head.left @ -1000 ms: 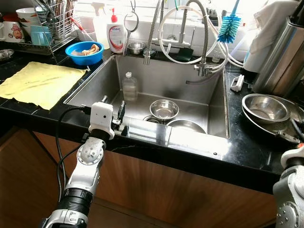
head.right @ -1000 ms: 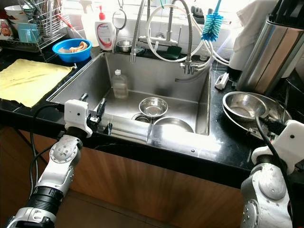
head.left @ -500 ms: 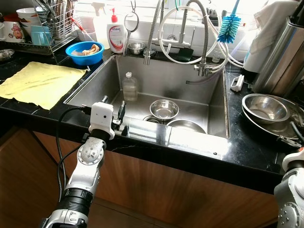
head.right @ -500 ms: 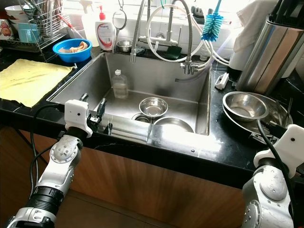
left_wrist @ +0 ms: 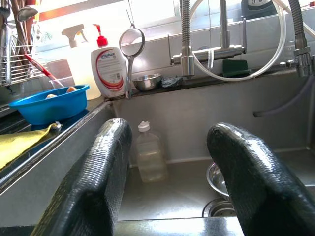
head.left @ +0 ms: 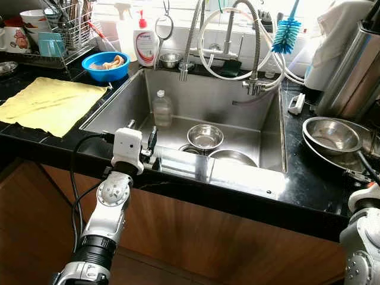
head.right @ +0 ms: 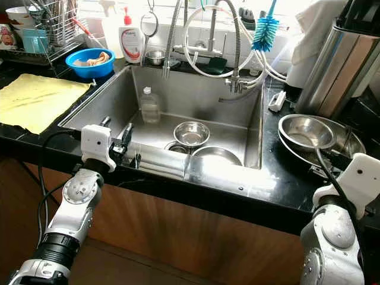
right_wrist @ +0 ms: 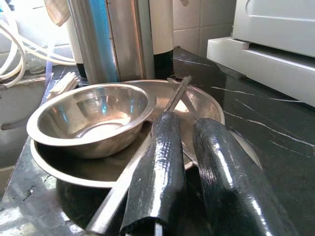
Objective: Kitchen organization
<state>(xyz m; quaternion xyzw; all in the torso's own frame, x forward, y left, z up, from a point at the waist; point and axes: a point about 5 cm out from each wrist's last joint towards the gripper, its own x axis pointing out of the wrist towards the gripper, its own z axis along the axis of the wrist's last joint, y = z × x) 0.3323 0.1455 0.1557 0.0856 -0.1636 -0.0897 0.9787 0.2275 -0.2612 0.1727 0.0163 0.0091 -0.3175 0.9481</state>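
Observation:
My left gripper (head.left: 141, 132) rests open on the front left rim of the steel sink (head.left: 237, 178); its fingers (left_wrist: 110, 162) frame a clear plastic bottle (left_wrist: 149, 157) standing in the basin. A small steel bowl (head.left: 205, 136) and a wider steel dish (head.left: 233, 157) lie on the sink floor. On the right counter a steel bowl (right_wrist: 88, 115) sits inside a wide steel dish (right_wrist: 206, 105). My right gripper (right_wrist: 187, 123) hovers at that dish's near rim, slightly open, with a flat metal utensil handle (right_wrist: 176, 96) passing under one finger.
A yellow cloth (head.left: 50, 102) covers the left counter, with a blue bowl (head.left: 105, 64), soap bottle (head.left: 143, 43) and dish rack (head.left: 59, 29) behind it. Faucet hoses (head.left: 237, 41) and a blue brush (head.left: 286, 32) hang over the sink. A tall steel canister (head.left: 356, 71) stands at the right.
My right wrist has shifted slightly beside the steel dishes. The left arm and everything in the sink stay where they were.

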